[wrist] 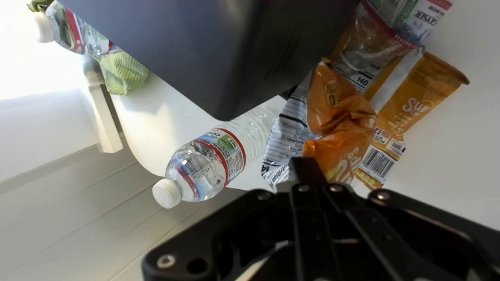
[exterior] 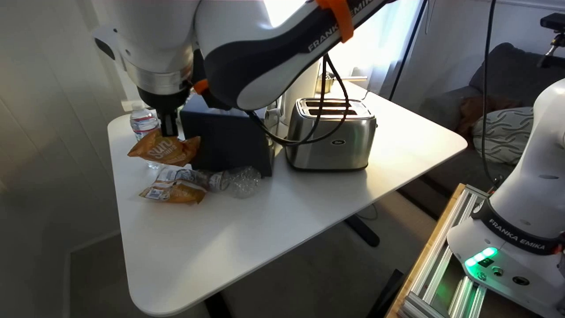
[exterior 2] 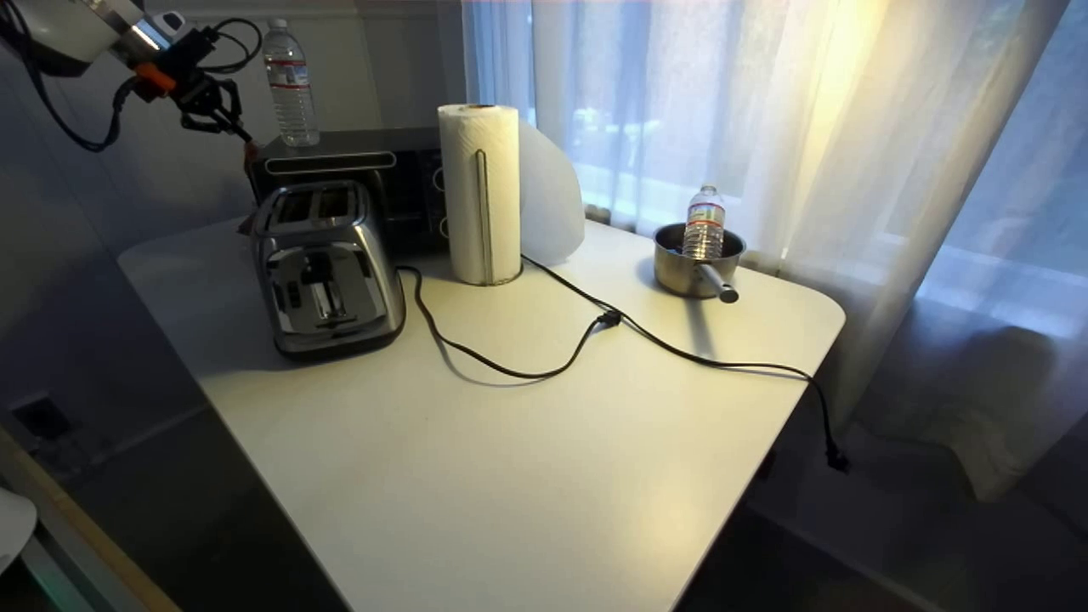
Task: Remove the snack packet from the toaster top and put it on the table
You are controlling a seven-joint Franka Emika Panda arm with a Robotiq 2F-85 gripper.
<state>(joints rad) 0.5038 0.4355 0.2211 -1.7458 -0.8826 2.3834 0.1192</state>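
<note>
The held snack packet (exterior: 165, 152) is orange, crinkly foil. My gripper (exterior: 169, 128) is shut on its upper edge, and the packet hangs above the table (exterior: 247, 247) beside the black box. In the wrist view the closed fingertips (wrist: 312, 171) pinch this packet (wrist: 343, 121). A similar orange packet (exterior: 176, 192) lies on the table below it and also shows in the wrist view (wrist: 414, 88). The silver toaster (exterior: 331, 143) stands farther along the table, with nothing on its slots; it also shows in an exterior view (exterior 2: 331, 289), where the held packet is mostly hidden.
A black box (exterior: 225, 139) stands right by the held packet, with a bottle (exterior 2: 289, 85) on top. Another water bottle (wrist: 207, 160) is beside the box. Crumpled clear plastic (exterior: 244, 181) lies near the lower packet. A paper towel roll (exterior 2: 480, 195) and a pot (exterior 2: 680, 272) stand farther off.
</note>
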